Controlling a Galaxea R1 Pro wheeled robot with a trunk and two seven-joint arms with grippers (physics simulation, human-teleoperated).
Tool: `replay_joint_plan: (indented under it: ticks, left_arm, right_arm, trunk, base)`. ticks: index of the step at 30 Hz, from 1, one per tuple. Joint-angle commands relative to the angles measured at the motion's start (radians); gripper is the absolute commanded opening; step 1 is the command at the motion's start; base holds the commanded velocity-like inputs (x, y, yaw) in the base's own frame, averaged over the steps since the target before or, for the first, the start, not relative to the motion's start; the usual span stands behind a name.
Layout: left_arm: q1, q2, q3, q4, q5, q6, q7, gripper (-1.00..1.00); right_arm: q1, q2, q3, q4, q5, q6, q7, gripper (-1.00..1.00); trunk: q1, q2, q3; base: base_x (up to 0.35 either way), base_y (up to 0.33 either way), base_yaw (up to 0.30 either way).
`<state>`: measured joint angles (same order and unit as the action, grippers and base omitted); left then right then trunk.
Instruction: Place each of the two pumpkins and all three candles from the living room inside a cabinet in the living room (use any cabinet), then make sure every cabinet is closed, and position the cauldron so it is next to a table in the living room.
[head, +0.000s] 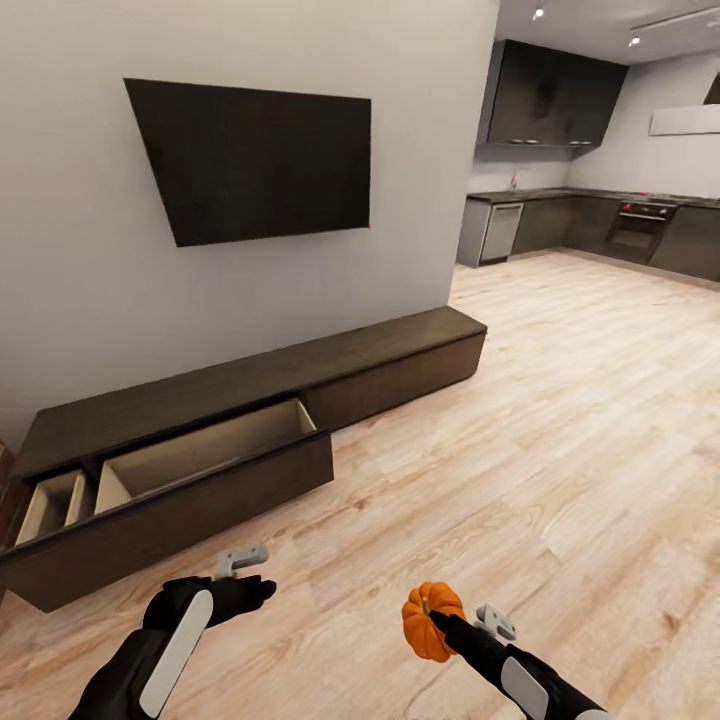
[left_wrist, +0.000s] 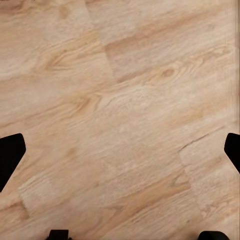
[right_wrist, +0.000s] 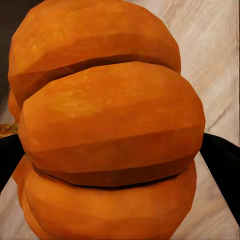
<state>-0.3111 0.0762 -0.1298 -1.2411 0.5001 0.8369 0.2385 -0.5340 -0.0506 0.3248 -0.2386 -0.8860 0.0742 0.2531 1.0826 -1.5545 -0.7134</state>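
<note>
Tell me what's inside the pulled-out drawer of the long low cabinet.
The cabinet has its open drawer showing pale wood walls and dividers, with nothing visible inside. Its dark front panel hides the near part of the floor. The pumpkin is in the right tool.

Even, bright, diffuse light; ceiling spots (head: 540, 13) glow over the kitchen. Shadows soft, faint under the cabinet (head: 250, 420). No glare. Head view bends wide at edges. Pumpkin (right_wrist: 110, 125) close-up slightly soft; floor (left_wrist: 130, 100) grain sharp.

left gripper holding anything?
No. The left gripper is open, with bare wood floor between its fingers in the left wrist view.
</note>
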Motion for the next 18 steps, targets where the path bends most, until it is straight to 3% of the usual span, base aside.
replay_joint_plan:
  ticks: [1,18]
  left_arm:
    - [0.000,0.001,-0.002,-0.001,0.011,0.002,0.010,1.00]
    - [0.000,0.001,-0.002,-0.001,0.011,0.002,0.010,1.00]
  right_arm:
    - [-0.001,-0.001,0.002,-0.001,-0.008,0.004,0.002,-1.00]
    - [-0.001,-0.001,0.002,-0.001,-0.008,0.004,0.002,-1.00]
  trunk:
    - [0.000,0.000,-0.001]
    - [0.000,0.000,-0.013]
  base:
    - [0.000,0.000,-0.265]
    - [0.000,0.000,-0.265]
